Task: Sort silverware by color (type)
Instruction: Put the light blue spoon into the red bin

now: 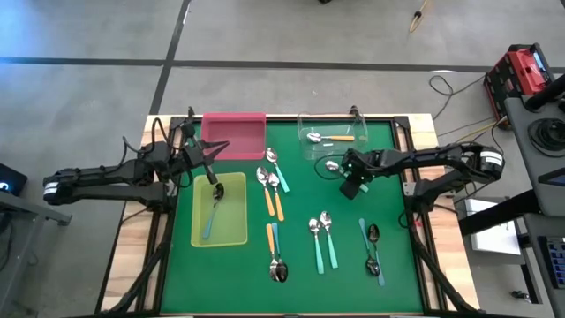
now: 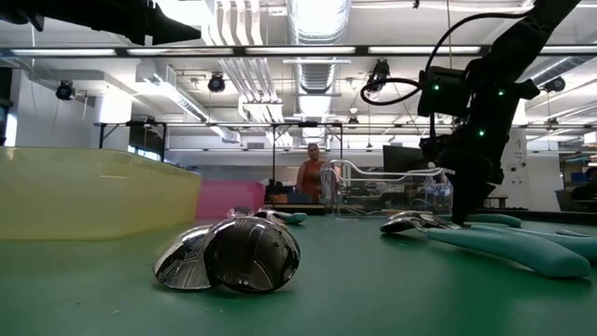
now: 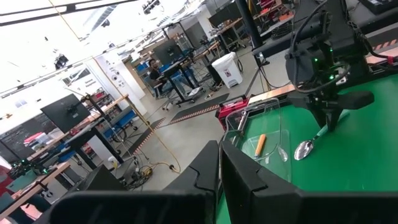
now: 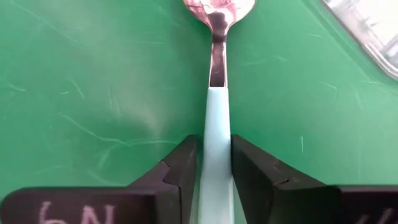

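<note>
Right gripper (image 4: 216,171) grasps the light-blue spoon (image 4: 216,118) — clear tray (image 1: 331,132) just beyond; left gripper (image 1: 214,174) clenched, empty.

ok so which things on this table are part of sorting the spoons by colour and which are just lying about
Part of the job:
- light blue spoon, right hand shut on its handle
- loose spoons on the green mat
- spoon in the yellow-green tray
- orange spoon in the clear tray
- pink tray

Lying about:
- red case off the table
- cables on the floor
</note>
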Motion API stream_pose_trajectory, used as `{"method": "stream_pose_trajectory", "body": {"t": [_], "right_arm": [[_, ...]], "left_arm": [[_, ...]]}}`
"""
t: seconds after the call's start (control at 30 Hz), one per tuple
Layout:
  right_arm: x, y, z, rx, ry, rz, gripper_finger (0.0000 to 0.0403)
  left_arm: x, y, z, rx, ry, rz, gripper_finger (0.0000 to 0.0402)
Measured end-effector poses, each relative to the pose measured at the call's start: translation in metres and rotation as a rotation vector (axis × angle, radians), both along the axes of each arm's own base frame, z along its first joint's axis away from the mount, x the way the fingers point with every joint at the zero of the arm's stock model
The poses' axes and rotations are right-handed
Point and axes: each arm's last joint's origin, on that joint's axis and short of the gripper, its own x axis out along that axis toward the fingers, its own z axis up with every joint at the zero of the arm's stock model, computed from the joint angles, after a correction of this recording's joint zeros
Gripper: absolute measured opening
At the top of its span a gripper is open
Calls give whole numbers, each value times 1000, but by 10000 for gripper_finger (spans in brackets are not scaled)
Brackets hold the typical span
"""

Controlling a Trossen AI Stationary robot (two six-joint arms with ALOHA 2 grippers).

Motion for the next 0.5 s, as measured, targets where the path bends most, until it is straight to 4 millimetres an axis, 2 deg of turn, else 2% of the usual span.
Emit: {"method": "stream_pose_trajectory", "body": {"t": [0.1, 0.27, 0.5], "right_arm": [[2, 2, -11, 12, 52, 13, 46], [4, 3, -20, 18, 90, 20, 44], [5, 4, -5, 7, 1, 26, 44]], "left_arm": [[0, 0, 0, 0, 0, 0, 0], [0, 0, 0, -3, -2, 0, 0], [0, 0, 0, -3, -3, 0, 0]]}}
